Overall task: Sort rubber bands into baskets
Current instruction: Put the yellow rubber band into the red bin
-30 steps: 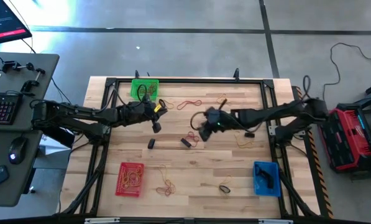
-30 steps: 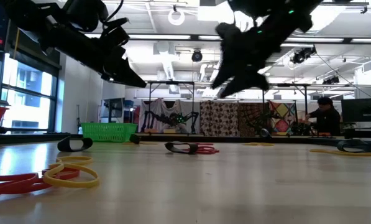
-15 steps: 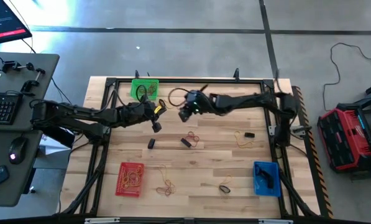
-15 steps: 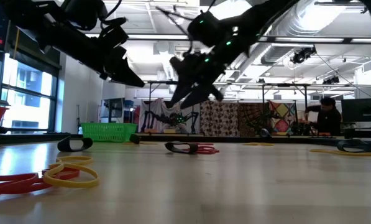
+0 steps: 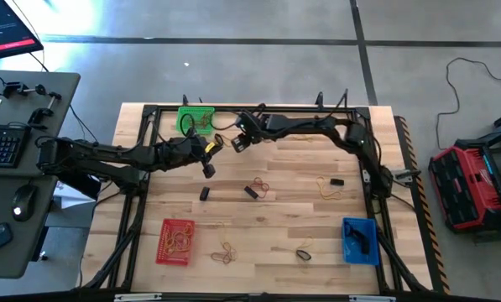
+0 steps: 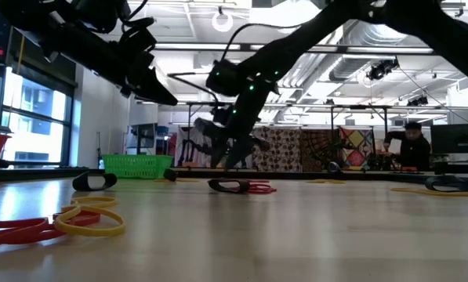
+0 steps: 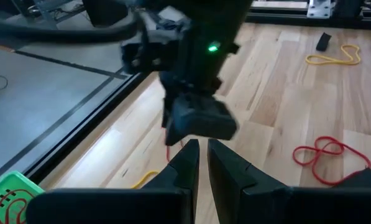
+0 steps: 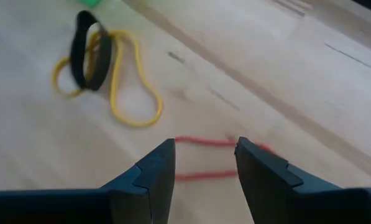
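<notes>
Rubber bands lie scattered on the wooden table. My right gripper point(image 5: 236, 144) hangs open near the table's far edge, just right of the green basket point(image 5: 195, 119). Its fingers point down at a slant over a red band point(image 8: 204, 158), one on either side and apart from it. A yellow band point(image 8: 126, 93) and a black band point(image 8: 89, 50) lie together just beyond. My left gripper point(image 5: 219, 146) is shut, raised above the table point(image 6: 151, 78) and pointing at my right gripper point(image 7: 197, 118). The red basket point(image 5: 176, 242) and the blue basket point(image 5: 359, 239) stand at the near edge.
More bands lie about the table: a red one point(image 7: 328, 155) in the middle and a yellow one point(image 7: 334, 59) toward the right, black ones point(image 5: 250, 192) in the middle, and red and yellow ones point(image 6: 77, 219) at the near side. A black frame point(image 5: 258, 107) borders the table.
My right gripper has swept from the table's middle toward the far left, up to the green basket. It has sunk lower and tipped further down, and it stays open. My left gripper has held its place.
</notes>
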`<state>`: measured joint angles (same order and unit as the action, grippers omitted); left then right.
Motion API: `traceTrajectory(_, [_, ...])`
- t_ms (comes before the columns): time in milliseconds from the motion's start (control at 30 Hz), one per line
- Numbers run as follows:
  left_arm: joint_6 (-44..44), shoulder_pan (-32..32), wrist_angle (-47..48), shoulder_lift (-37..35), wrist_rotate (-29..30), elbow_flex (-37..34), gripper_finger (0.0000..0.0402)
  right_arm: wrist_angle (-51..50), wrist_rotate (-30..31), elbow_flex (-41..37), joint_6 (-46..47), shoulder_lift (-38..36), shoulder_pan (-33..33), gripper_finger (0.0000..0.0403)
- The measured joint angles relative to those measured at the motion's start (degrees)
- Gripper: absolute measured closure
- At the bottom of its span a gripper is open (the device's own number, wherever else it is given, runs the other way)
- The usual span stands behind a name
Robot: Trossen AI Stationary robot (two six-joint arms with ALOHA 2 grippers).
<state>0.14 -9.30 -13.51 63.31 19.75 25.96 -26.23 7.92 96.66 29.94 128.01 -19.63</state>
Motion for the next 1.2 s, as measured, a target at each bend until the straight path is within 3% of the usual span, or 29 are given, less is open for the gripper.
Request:
traceTrajectory(400, [-0.1,0.0,0.5,0.0,-1.2,0.0,0.0378,-1.1,-0.1,8.3,1.2,5.9,0.5,0.0245])
traceTrajectory(1200, [-0.5,1.0,2.3,-1.2,-2.9,0.0,0.0378,-0.8,5.2,8.6,4.6,6.3,2.1,0.0245])
